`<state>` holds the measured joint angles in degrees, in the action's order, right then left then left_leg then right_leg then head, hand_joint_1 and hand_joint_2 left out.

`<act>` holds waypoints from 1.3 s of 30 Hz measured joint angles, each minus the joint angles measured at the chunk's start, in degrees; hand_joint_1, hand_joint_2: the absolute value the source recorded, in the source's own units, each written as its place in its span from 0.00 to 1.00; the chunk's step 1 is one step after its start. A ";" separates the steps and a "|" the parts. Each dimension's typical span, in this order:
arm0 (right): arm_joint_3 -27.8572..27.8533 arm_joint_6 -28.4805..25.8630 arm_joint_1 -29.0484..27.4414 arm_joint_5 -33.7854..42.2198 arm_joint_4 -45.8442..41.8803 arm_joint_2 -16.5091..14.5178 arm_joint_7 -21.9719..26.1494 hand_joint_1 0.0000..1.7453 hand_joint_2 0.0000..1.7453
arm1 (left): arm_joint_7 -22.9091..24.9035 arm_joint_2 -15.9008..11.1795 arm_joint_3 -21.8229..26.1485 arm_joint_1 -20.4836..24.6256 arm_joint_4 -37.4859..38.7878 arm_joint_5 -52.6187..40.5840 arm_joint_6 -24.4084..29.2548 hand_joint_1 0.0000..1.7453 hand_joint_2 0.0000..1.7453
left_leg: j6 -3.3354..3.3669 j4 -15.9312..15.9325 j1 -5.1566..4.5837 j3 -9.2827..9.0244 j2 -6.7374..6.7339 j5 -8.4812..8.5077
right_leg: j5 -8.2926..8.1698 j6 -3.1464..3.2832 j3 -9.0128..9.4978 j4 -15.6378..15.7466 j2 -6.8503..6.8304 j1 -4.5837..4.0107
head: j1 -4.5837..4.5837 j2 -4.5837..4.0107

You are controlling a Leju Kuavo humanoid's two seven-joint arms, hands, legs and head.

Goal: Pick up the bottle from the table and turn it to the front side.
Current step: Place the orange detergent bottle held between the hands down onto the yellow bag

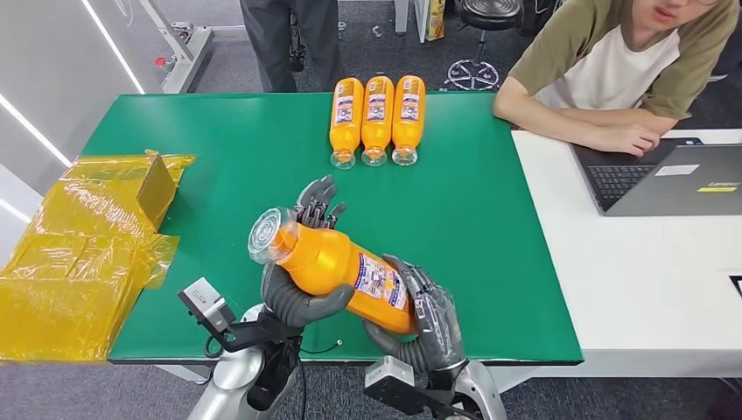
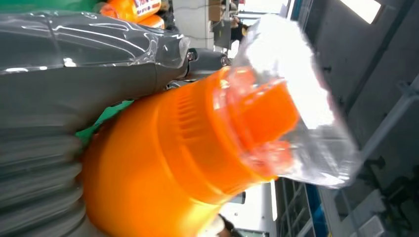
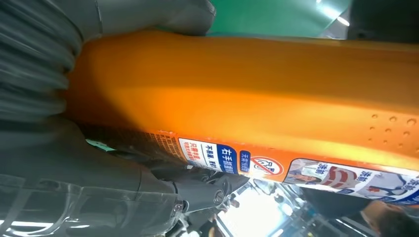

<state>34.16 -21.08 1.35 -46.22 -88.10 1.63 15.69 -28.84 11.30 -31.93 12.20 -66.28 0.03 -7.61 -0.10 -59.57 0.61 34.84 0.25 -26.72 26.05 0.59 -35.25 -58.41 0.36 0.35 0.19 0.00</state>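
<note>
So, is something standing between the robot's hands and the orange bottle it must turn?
Nothing visible does. One hand already holds the bottle above the green table: the left hand is open near the clear-capped neck, the right hand holds the base end. The three other bottles lie apart, at the far edge.

- Green table (image 1: 490,254) runs across the middle, and a white table (image 1: 647,280) butts against its right edge.
- Three orange bottles (image 1: 377,118) lie side by side at the green table's far edge, touching, clear caps toward the robot.
- A cardboard box wrapped in yellow tape sits on the green table's left end, jutting over its edge.
- Laptop (image 1: 674,179) sits open on the white table, a person's forearms (image 1: 577,122) resting just beside it.
</note>
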 joint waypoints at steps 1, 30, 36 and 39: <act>0.10 0.60 0.10 -0.38 -0.22 0.04 -0.14 1.00 1.00 | 0.01 0.00 0.01 -0.01 0.10 0.04 -0.04 0.00 1.00 | 0.00 0.00 0.00 0.00 0.00 0.00 | 0.00 0.00 0.00 0.00 0.00 0.00 | 0.00 0.00; 0.11 12.50 1.99 -12.99 3.25 0.86 -8.55 1.00 1.00 | 2.33 -0.01 2.80 -4.43 -1.66 -2.50 1.63 1.00 1.00 | 0.00 -0.01 0.00 0.00 -0.01 0.00 | -0.01 0.00 0.00 0.00 0.00 0.00 | 0.01 0.00; -0.22 12.43 2.13 -13.67 3.32 0.85 -8.69 1.00 1.00 | 2.33 0.01 2.81 -4.43 -1.87 -2.94 0.54 1.00 1.00 | 0.00 -0.01 0.00 -0.01 -0.01 0.00 | -0.01 0.00 0.00 0.00 0.00 0.00 | 0.01 0.00; -0.34 12.38 2.29 -13.70 3.32 0.84 -8.70 0.68 1.00 | 2.33 0.00 2.82 -4.43 -1.90 -2.94 0.13 1.00 1.00 | 0.00 -0.01 0.00 -0.01 -0.01 0.00 | -0.01 0.00 0.00 0.00 0.00 0.00 | 0.01 0.00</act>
<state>33.81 -8.70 3.64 -59.93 -84.78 2.47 6.99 -26.51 11.30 -29.11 7.78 -68.17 -2.91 -7.48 -0.10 -59.58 0.61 34.83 0.24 -26.71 26.05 0.58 -35.25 -58.40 0.37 0.35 0.20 0.00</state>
